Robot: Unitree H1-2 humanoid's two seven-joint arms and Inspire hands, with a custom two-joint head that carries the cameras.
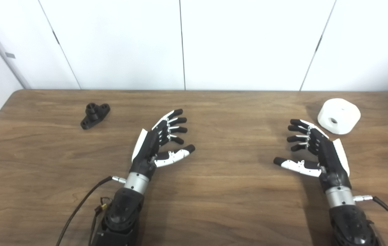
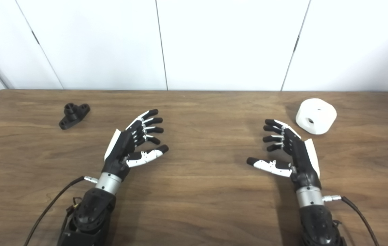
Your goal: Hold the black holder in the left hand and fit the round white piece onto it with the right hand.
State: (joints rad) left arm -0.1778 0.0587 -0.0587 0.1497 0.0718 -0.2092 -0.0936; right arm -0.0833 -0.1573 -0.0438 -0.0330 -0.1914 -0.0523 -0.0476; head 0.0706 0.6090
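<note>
wooden table [image 1: 214, 205]; black holder [image 1: 94, 115] far left; round white piece [image 1: 339, 115] far right, well apart

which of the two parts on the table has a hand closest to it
The round white piece: the right hand has its fingers just short of it. The black holder lies well off to the left hand's far left.

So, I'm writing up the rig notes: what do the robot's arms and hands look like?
Both the left hand and right hand are black with white back plates, white thumb segments and black fingertips. Each has a silver wrist ring, a black forearm and a dark cable plugged in at the wrist.
</note>
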